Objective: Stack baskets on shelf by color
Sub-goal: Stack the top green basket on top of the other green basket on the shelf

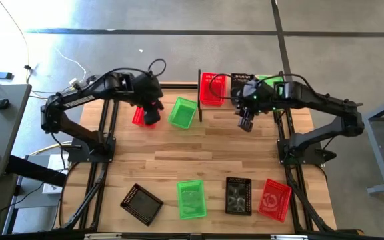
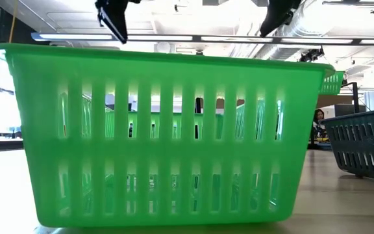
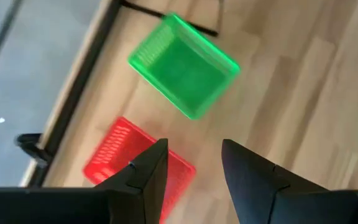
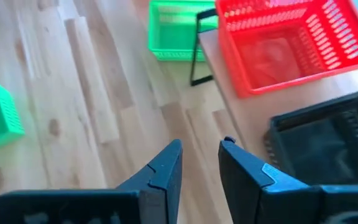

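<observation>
The shelf (image 4: 248, 109) stands at the table's far side. On it are a red basket (image 1: 212, 89), a black basket (image 1: 241, 81) and a green basket (image 1: 269, 81), the last partly hidden under my right arm. My right gripper (image 4: 201, 155) hovers open and empty just in front of the shelf. My left gripper (image 3: 194, 168) hangs open and empty above a red basket (image 3: 126, 163) on the table's far left. Beside that one a green basket (image 3: 182, 65) rests on its bottom.
Along the near edge stand a black basket (image 1: 141, 203), a green basket (image 1: 191, 199), another black basket (image 1: 239, 195) and a red basket (image 1: 275, 199). Bare planks lie across the table's middle. A person (image 2: 318, 121) shows far off in the room.
</observation>
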